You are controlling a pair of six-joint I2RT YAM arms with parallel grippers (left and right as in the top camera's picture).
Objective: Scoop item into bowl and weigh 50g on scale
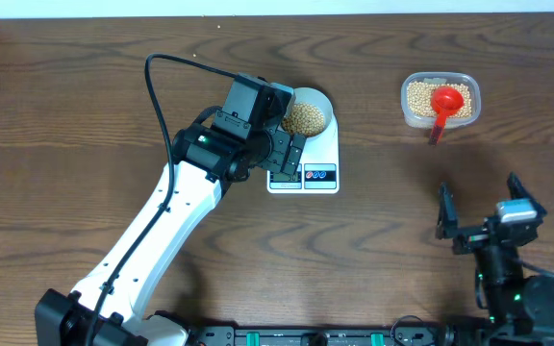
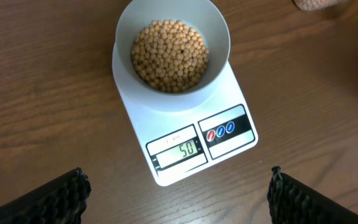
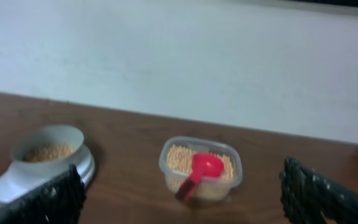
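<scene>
Fine print: lettering above the digits on the flat white digital scale's (image 2: 185, 121) grey display (image 2: 178, 149) is too small to read.
Overhead, centre: the black left gripper (image 1: 285, 154) mostly covers that display.
Tub: clear plastic tub (image 2: 316, 4), blurred, cut off at the left wrist view's upper right.
Right wrist view: soft throughout; the scale's front runs off the lower left corner.

Clear plastic tub (image 1: 475, 96) stands on brown wooden table (image 1: 65, 125), far right; red scoop (image 1: 447, 99) lies inside, handle projecting over near rim
</scene>
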